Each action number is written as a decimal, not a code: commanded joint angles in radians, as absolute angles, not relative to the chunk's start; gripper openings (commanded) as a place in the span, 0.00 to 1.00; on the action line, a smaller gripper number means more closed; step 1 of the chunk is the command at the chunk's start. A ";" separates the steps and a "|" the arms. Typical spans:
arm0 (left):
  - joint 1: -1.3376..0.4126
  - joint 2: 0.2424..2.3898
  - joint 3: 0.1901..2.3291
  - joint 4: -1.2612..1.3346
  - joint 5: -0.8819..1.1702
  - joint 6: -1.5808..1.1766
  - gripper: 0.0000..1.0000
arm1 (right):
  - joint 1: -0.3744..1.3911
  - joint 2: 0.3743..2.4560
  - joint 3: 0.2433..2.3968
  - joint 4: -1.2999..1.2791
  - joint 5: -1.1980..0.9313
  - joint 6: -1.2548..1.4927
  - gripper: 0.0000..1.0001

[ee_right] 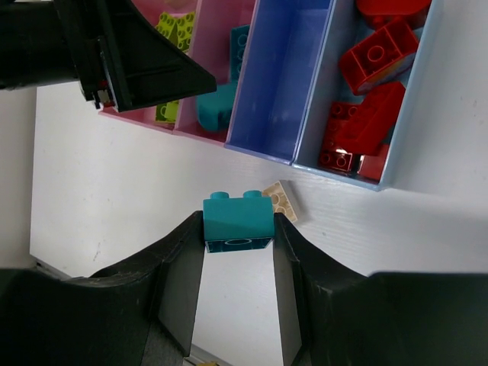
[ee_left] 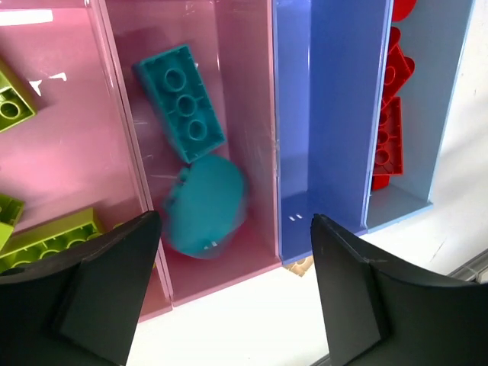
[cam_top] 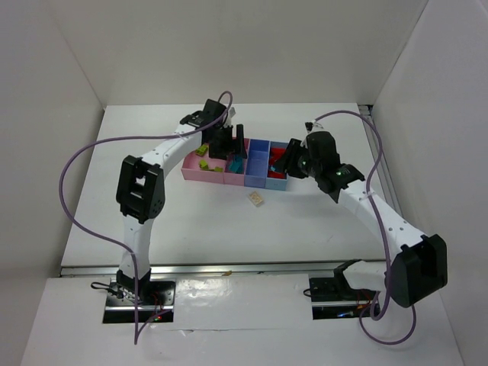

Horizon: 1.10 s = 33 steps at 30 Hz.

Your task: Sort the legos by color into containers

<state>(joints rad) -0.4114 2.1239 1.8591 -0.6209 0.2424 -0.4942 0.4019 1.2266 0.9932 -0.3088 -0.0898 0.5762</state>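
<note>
My left gripper (ee_left: 235,229) hangs open over the tray (cam_top: 200,174), above its second pink compartment (ee_left: 229,91). A blurred cyan lego (ee_left: 206,204) lies loose in that compartment below the jaws, beside another cyan lego (ee_left: 183,103). Lime legos (ee_left: 46,240) are in the end pink compartment. Red legos (ee_right: 366,99) fill the light blue compartment. My right gripper (ee_right: 238,221) is shut on a cyan lego (ee_right: 236,212), held above the table in front of the tray. A cream lego (ee_right: 280,201) lies on the table just past it.
The periwinkle compartment (ee_left: 328,114) lies between the cyan and the red legos. The left gripper (cam_top: 229,145) and the right gripper (cam_top: 293,156) are close together over the tray. White walls enclose the table on the left, back and right.
</note>
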 commanded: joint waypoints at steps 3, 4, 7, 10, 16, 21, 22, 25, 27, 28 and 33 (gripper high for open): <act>-0.416 2.034 1.939 -0.669 0.239 -0.466 0.91 | 0.396 1.310 1.092 -0.290 -0.120 0.545 0.32; -0.416 2.002 1.951 -0.682 0.220 -0.457 0.91 | 0.396 1.327 1.104 -0.281 -0.120 0.535 0.32; -0.416 1.935 1.970 -0.721 0.123 -0.457 0.91 | 0.405 1.397 1.178 -0.268 -0.147 0.525 0.32; -0.362 1.815 1.901 -0.732 0.069 -0.489 0.91 | 0.445 1.506 1.274 -0.250 -0.135 0.499 0.33; -0.266 1.600 1.723 -0.732 0.049 -0.525 0.91 | 0.489 1.738 1.426 -0.192 -0.135 0.477 0.35; -0.207 1.439 1.580 -0.683 -0.017 -0.555 0.89 | 0.524 1.863 1.518 -0.167 -0.108 0.477 0.39; -0.195 1.416 1.545 -0.674 -0.008 -0.555 0.89 | 0.525 1.882 1.532 -0.167 -0.107 0.477 0.41; -0.157 1.371 1.519 -0.658 0.021 -0.555 0.89 | 0.535 1.948 1.601 -0.182 -0.066 0.477 0.55; -0.143 1.359 1.494 -0.658 0.054 -0.555 0.89 | 0.535 1.979 1.669 -0.218 -0.055 0.477 0.82; -0.134 1.359 1.494 -0.658 0.063 -0.546 0.89 | 0.544 1.988 1.686 -0.248 -0.045 0.477 0.86; -0.133 1.325 1.465 -0.658 0.063 -0.546 0.89 | 0.577 1.879 1.619 -0.284 0.111 0.431 0.87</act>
